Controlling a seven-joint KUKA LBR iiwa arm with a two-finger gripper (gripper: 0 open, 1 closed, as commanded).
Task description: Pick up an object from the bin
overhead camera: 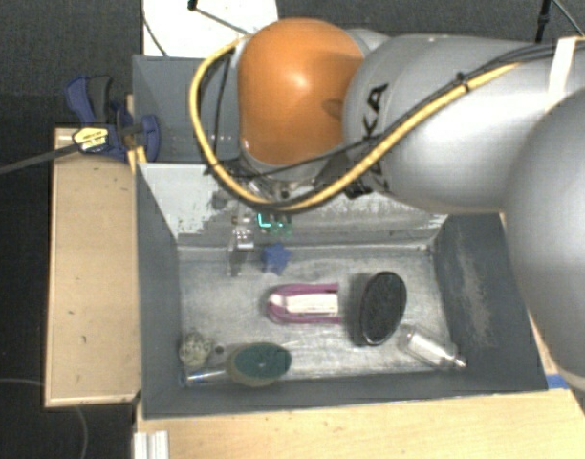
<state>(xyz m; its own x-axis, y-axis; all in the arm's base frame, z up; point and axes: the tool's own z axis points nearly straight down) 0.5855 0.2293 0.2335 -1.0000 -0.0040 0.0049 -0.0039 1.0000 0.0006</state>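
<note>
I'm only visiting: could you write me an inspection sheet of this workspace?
Surface: grey metal bin, floor scuffed.
Job's things: small blue piece beside the end effector; purple oblong packet; black oval pad; clear tube; green round disc; grey lumpy ball.
Clutter: blue clamp on the wooden edge left of the bin; white sheet behind the bin.
End effector: low over the bin's back left part, as the camera sees it.
Cables: yellow cable looped round the orange wrist cover.
Surroundings: dark floor around the bin.

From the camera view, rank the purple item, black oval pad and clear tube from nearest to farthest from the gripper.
1. In the middle, the purple item, just below and right of the gripper.
2. To its right, the black oval pad.
3. Farthest, the clear tube, by the front right corner of the bin.
</note>
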